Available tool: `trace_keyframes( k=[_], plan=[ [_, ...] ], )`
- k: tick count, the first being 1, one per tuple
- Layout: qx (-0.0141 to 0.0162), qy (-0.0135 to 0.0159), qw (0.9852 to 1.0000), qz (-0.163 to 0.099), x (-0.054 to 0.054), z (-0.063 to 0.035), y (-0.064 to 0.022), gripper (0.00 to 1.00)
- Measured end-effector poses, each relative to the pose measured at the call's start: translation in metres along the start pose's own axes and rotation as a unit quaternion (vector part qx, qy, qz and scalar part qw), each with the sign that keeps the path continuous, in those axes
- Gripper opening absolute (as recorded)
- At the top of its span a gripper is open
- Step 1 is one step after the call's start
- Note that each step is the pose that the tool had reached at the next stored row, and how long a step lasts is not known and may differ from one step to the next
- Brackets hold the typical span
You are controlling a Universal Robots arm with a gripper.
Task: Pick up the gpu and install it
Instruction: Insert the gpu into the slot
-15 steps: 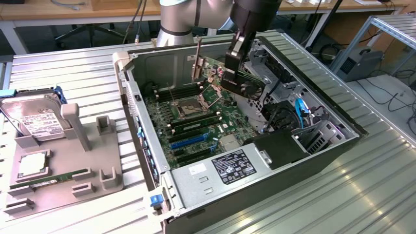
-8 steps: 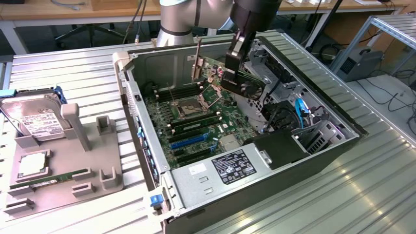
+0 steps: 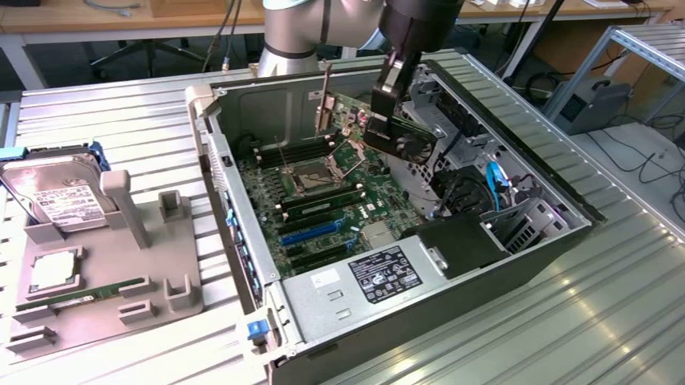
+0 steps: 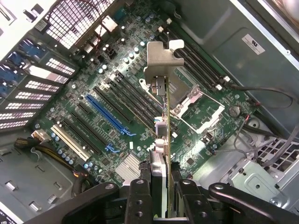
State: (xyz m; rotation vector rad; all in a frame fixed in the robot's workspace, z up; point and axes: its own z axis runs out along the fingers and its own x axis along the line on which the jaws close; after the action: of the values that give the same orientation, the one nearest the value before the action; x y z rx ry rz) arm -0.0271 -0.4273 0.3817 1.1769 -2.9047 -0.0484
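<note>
Reaching down from above into the open computer case (image 3: 482,313), the arm carries its gripper (image 3: 383,103) pointing downward over the motherboard (image 3: 332,204), with the fingers clamped on the upper edge of the gpu (image 3: 399,135). The card hangs in the air above the board, standing on edge and slightly tilted, not seated in any slot. The exterior view gives the card's broad face, with the black round fan (image 3: 415,146) turned toward the exterior view's right. It also takes in the grey holder (image 3: 107,313) beside the case, with a hard drive (image 3: 59,196) and a RAM stick (image 3: 80,297) in it. The wrist view looks along the card edge-on. There the thin green edge of the gpu (image 4: 167,121) runs out from between the two black fingers (image 4: 140,198) to its silver bracket (image 4: 161,58), with a blue slot (image 4: 110,114) and the CPU socket (image 4: 196,102) on the board beneath.
</note>
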Motion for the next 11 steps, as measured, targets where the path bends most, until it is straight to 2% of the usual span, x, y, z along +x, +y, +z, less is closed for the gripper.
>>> trace_keyframes(
  k=[11],
  plan=[
    [-0.0001,0.0002,1.0,-0.008,0.0,0.0,0.0,0.27]
  ],
)
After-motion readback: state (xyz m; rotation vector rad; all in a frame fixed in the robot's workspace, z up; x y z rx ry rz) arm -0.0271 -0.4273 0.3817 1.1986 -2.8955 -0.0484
